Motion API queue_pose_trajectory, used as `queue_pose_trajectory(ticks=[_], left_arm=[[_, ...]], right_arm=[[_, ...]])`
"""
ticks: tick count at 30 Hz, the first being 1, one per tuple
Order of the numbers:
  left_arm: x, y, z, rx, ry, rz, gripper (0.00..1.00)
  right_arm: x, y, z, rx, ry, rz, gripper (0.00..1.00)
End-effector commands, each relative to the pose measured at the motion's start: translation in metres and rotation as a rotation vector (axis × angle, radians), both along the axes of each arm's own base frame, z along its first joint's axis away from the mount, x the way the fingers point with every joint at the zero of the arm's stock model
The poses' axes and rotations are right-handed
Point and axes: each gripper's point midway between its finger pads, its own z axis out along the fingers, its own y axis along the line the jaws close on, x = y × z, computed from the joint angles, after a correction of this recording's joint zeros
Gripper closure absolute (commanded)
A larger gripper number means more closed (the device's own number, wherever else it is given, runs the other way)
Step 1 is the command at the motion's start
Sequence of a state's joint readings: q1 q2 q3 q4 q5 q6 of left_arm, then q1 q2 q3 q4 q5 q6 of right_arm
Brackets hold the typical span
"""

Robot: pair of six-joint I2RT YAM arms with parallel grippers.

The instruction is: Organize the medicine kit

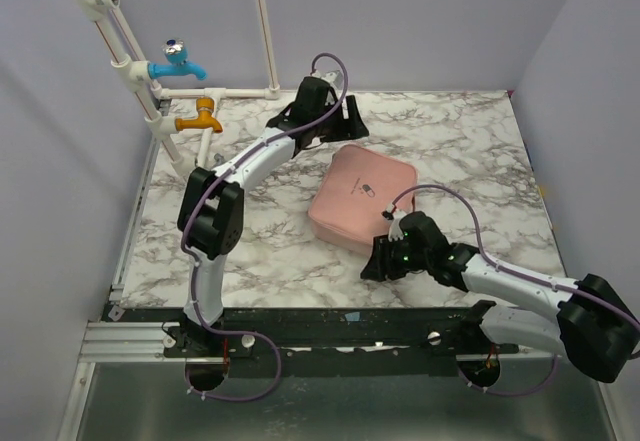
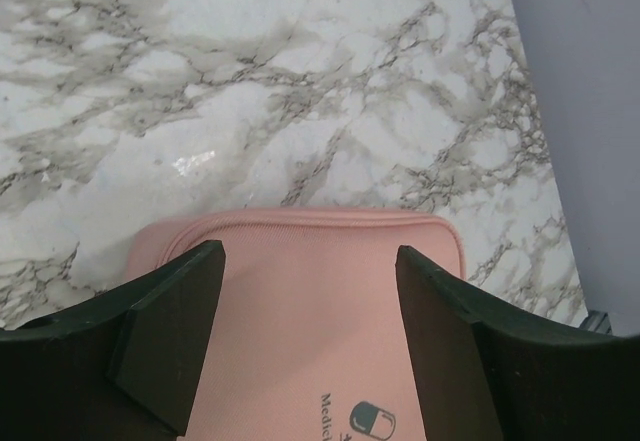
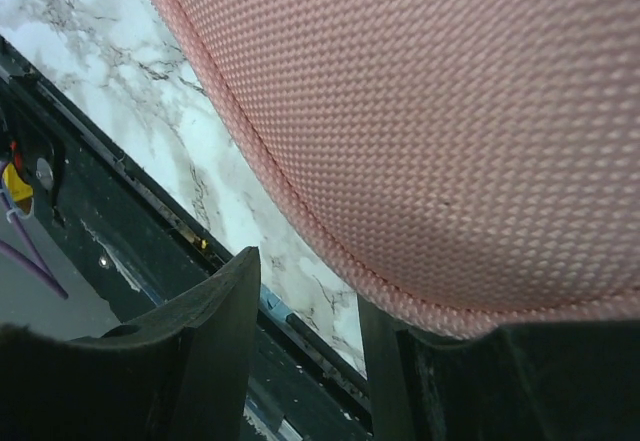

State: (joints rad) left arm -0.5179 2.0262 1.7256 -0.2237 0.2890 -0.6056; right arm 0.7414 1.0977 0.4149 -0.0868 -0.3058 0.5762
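Marble table (image 1: pixel 450 141) holds the shut medicine kit (image 1: pixel 360 196). Left gripper (image 2: pixel 308 261) hangs open above it, right gripper (image 3: pixel 305 286) part-open at its near corner; brace there before unzipping.

The medicine kit (image 2: pixel 320 311) is carrying the only print that can be read. In the left wrist view, dark lettering (image 2: pixel 335 416) is running sideways across its pink lid, showing the letters "Medic" and perhaps one more before the lower edge of the picture is cutting the word off. Just beside the lettering, a small pill logo (image 2: pixel 372 423) is sitting, drawn as a capsule outline with one half filled dark. In the top view this same print is appearing only as a tiny dark mark on the lid, too small for reading.
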Motion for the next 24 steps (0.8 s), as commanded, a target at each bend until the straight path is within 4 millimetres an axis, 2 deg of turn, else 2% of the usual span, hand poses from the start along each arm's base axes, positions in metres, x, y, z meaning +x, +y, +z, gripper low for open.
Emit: queue_pose_trajectory(ticks=[1, 6, 12, 17, 21, 24], left_arm=[[0.02, -0.019, 0.022, -0.087, -0.068, -0.04, 0.28], [0.038, -0.044, 0.023, -0.186, -0.056, -0.076, 0.27], [0.056, -0.061, 0.004, -0.238, 0.004, -0.074, 0.26], [0.066, -0.063, -0.023, -0.227, 0.071, -0.057, 0.26], [0.067, -0.055, -0.044, -0.197, 0.119, -0.037, 0.26], [0.065, -0.048, -0.053, -0.182, 0.15, -0.034, 0.26]], right_arm=[[0.003, 0.006, -0.004, 0.002, -0.035, 0.006, 0.54], [0.003, 0.005, -0.009, -0.012, -0.037, -0.01, 0.54], [0.013, 0.006, -0.002, 0.006, -0.072, -0.063, 0.54], [0.021, 0.0, 0.001, 0.006, -0.096, -0.141, 0.54], [0.028, -0.007, 0.002, -0.001, -0.117, -0.203, 0.54], [0.035, -0.013, 0.001, -0.016, -0.125, -0.264, 0.53]])
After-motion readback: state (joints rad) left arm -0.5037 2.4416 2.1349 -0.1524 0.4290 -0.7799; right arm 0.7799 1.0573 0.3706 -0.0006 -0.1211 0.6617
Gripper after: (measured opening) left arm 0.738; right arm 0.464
